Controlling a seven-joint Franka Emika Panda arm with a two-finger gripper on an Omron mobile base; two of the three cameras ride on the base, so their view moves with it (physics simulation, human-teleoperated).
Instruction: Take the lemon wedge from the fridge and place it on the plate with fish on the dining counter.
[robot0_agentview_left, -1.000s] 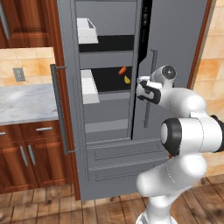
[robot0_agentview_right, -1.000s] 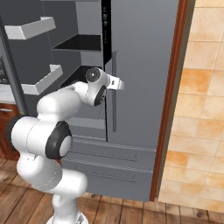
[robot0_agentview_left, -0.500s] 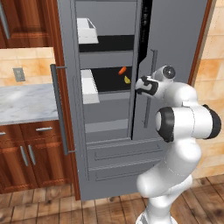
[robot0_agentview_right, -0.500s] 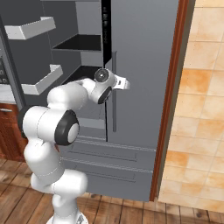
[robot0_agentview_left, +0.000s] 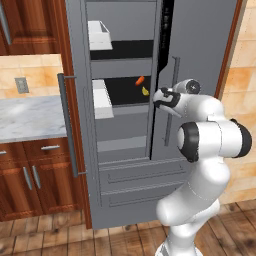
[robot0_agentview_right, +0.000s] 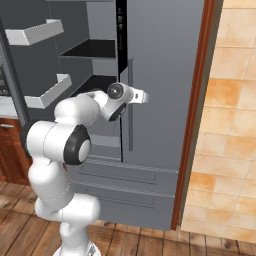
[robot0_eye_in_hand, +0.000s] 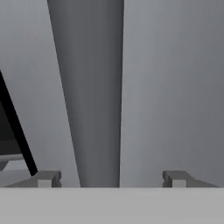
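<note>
My gripper is released, fingers straddling the right fridge door's handle to widen access. Lemon wedge sits near the shelf's right edge.

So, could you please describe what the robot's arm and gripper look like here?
The arm is glossy white with rounded, bulbous segments and black bands at the joints. A dark round cap sits at the wrist. The gripper has two small grey, blocky fingertips. No cables or markings show.
</note>
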